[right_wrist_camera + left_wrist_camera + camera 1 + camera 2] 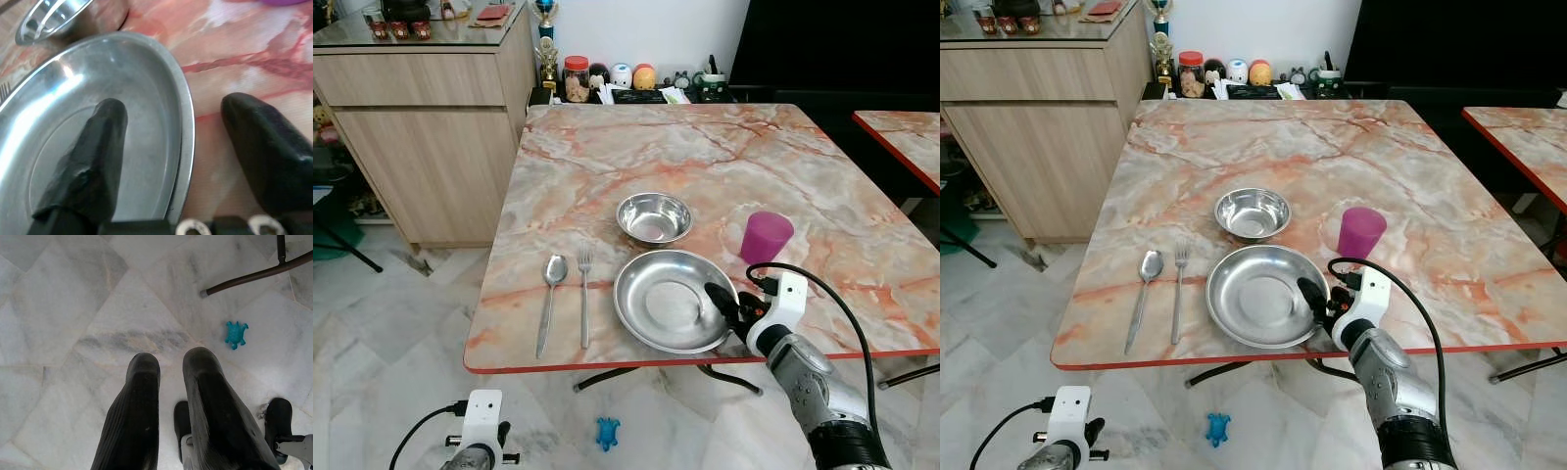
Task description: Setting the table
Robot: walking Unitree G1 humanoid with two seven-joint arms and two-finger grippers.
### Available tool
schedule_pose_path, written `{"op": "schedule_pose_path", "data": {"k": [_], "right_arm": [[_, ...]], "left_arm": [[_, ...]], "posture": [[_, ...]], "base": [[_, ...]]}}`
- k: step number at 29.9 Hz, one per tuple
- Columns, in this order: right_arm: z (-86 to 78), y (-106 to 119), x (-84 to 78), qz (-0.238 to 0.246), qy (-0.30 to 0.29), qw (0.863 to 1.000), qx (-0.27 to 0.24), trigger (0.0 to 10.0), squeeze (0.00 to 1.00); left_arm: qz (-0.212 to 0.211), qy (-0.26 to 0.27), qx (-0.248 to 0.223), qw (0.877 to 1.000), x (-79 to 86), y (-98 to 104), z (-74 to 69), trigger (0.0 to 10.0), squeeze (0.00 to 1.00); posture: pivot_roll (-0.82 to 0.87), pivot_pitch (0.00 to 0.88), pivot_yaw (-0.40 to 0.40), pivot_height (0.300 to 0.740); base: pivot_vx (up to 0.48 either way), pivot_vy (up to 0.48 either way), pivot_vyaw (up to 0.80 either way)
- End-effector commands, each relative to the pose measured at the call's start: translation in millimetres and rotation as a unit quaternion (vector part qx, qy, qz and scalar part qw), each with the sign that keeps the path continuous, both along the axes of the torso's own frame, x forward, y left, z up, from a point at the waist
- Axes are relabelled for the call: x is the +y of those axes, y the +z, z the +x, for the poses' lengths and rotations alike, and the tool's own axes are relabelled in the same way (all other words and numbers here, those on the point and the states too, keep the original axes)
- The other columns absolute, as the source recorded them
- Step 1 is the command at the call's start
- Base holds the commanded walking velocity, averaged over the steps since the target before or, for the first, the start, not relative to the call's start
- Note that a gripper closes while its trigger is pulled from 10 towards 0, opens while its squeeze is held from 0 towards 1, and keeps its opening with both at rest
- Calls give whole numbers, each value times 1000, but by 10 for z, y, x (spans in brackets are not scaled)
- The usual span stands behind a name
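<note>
Right now I have my right gripper (pixel 725 305) at the near right rim of the steel plate (pixel 666 299), low and right of centre in the head view. Its fingers are spread apart and straddle the rim: one finger (pixel 93 156) sits over the plate's inside, the other (pixel 266 147) over the marble table (pixel 705 157) just outside it. Whether either finger touches the metal, I cannot tell. Just beyond the plate sits a small steel bowl (pixel 654 216), and a purple cup (pixel 766 236) stands near the plate's right. Left of the plate lie a fork (pixel 584 294) and a spoon (pixel 549 299), side by side. My left gripper (pixel 171 401) hangs over the pale floor with a narrow gap between its fingers, a small blue turtle toy (pixel 236 333) near it.
</note>
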State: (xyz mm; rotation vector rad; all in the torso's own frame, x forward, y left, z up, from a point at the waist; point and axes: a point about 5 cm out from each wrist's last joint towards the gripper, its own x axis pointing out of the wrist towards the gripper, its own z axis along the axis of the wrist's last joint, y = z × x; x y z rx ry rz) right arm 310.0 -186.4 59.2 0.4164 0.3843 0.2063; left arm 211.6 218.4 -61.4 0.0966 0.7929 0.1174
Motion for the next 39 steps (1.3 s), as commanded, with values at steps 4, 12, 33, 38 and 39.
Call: {"op": "schedule_pose_path", "data": {"k": [4, 12, 33, 38, 39], "right_arm": [[14, -10, 18, -7, 7, 1000, 4, 0, 0], [12, -15, 29, -10, 12, 1000, 5, 0, 0], [-32, 26, 49, -11, 24, 1000, -7, 0, 0], [-83, 69, 43, 1, 27, 999, -22, 0, 0], [-83, 69, 43, 1, 27, 999, -22, 0, 0]], "left_arm": [[2, -4, 20, 1000, -15, -46, -62, 10000, 0], [2, -5, 22, 1000, -14, -50, -68, 10000, 0], [0, -4, 25, 1000, 0, -50, -70, 10000, 0], [2, -2, 25, 1000, 16, -46, -68, 10000, 0], [2, -2, 25, 1000, 16, -46, -68, 10000, 0]], "posture": [[126, 0, -53, 740], [128, 0, -52, 740], [129, 0, -47, 740], [131, 0, -44, 740], [131, 0, -44, 740]], "base": [[0, 0, 0], [0, 0, 0], [0, 0, 0], [0, 0, 0], [0, 0, 0]]}}
